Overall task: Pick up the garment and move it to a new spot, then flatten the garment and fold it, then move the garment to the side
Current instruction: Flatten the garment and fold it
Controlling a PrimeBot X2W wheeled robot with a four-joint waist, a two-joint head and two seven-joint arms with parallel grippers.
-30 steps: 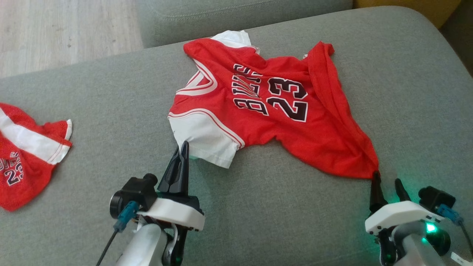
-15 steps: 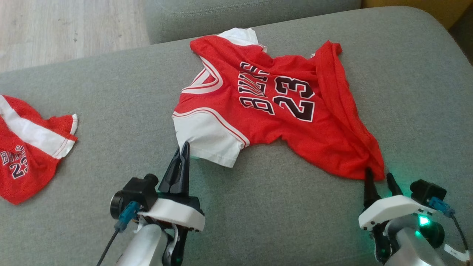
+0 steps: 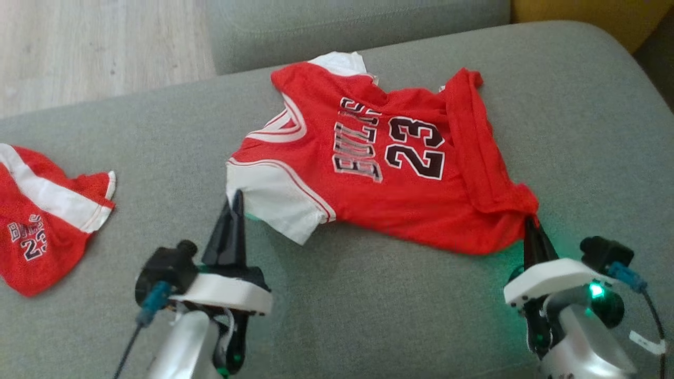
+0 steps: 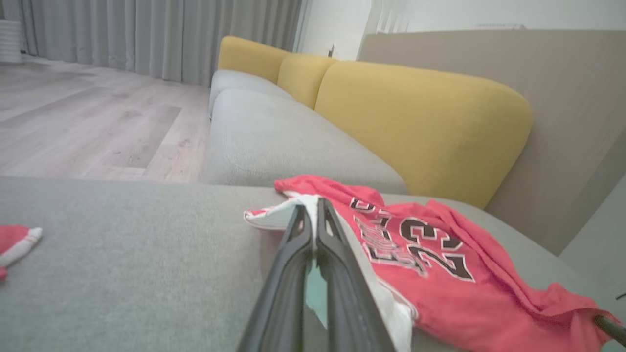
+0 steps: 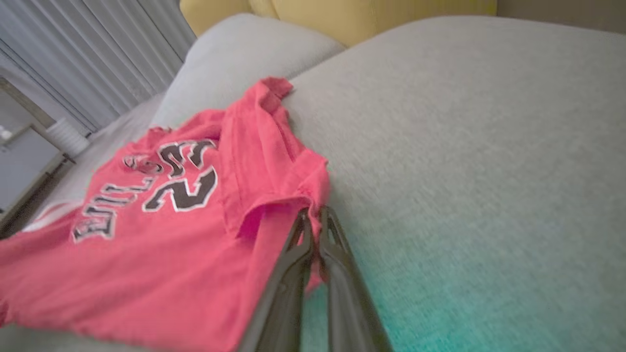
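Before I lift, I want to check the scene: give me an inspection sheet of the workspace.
Surface: grey sofa cushion, soft fabric.
Job's things: red Bulls 23 jersey, front up, rumpled, hem edge folded over.
Clutter: second red Bulls garment, possibly shorts, at the far left, apart from the jersey.
Grippers: left claw shut on the jersey's white sleeve; right claw shut on its red hem corner.
Cables: left wrist cable and right wrist cable, blue plugs, off the fabric.
Surroundings: wooden floor, yellow backrest, grey curtains.
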